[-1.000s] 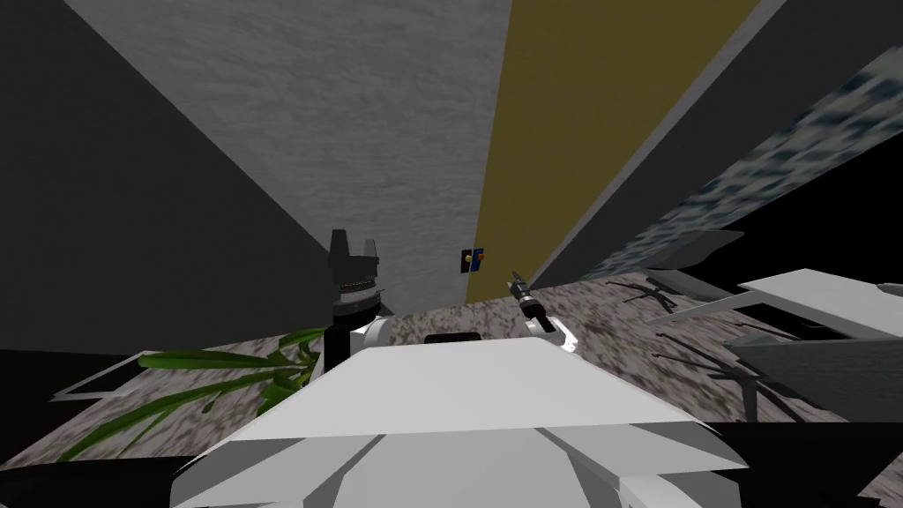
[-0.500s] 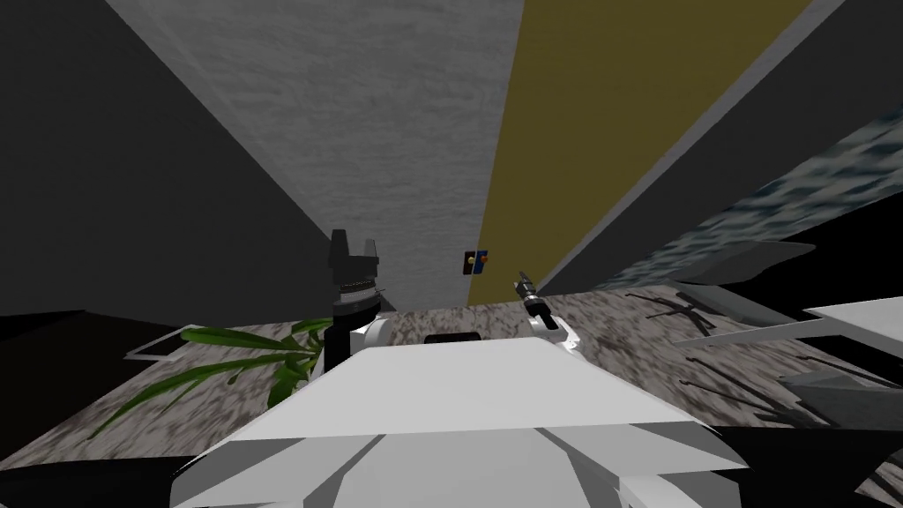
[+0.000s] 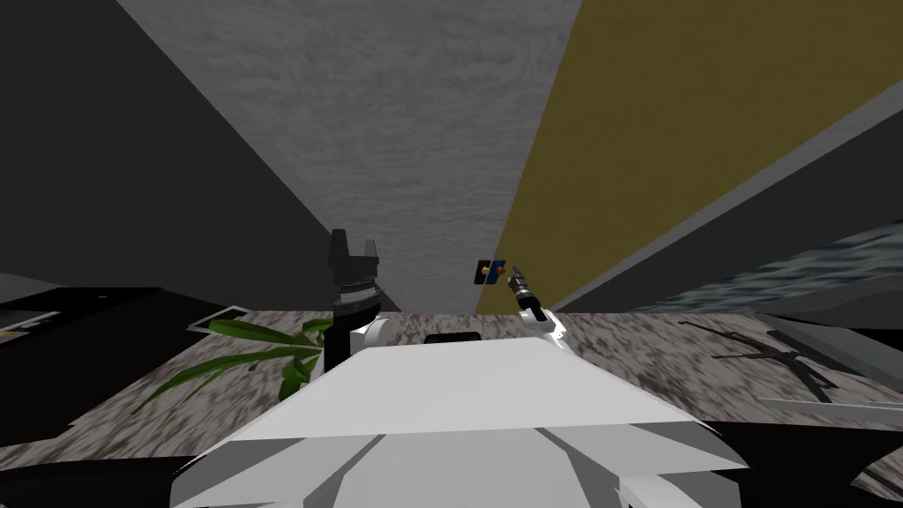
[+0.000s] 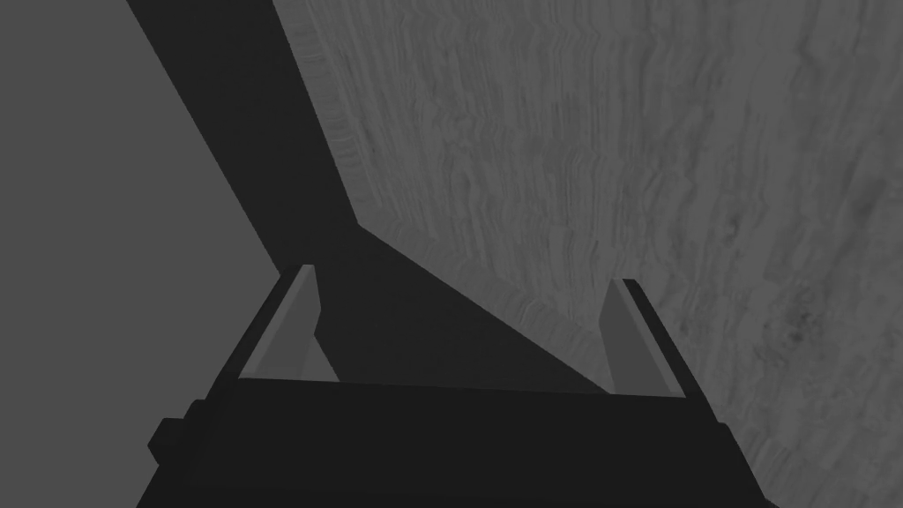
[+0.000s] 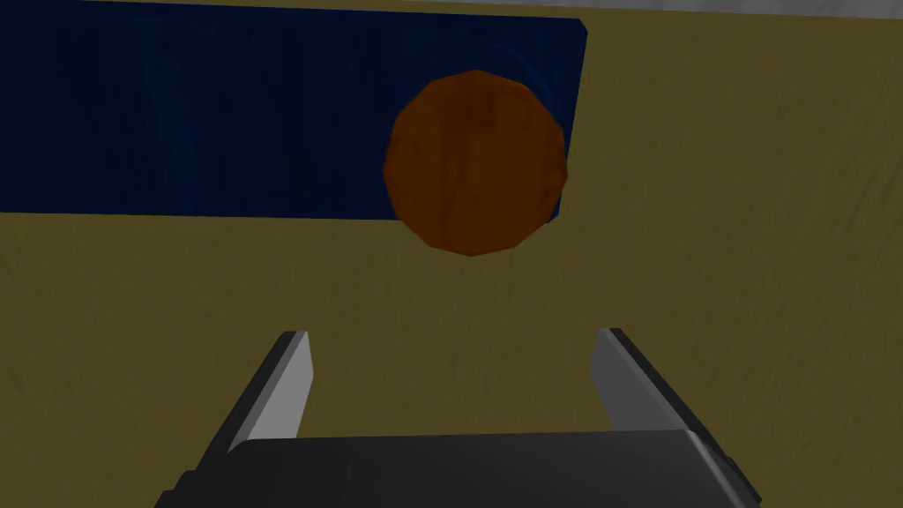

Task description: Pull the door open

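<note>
Step in hand: approach. The right gripper [image 5: 451,335], jaws apart, faces the olive door [image 5: 723,291]; its orange knob [image 5: 476,163] sits just beyond, unclasped. Next: advance, centre, clamp. The left gripper [image 4: 463,275] idles, jaws apart.

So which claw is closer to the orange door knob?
Right. The right claw, open, sits just short of the orange knob on the yellow door; the left claw faces the grey wall.

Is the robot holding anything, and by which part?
Nothing is held. The right end effector is open, short of the round orange-brown knob on the yellow door; the left end effector is open too.
</note>
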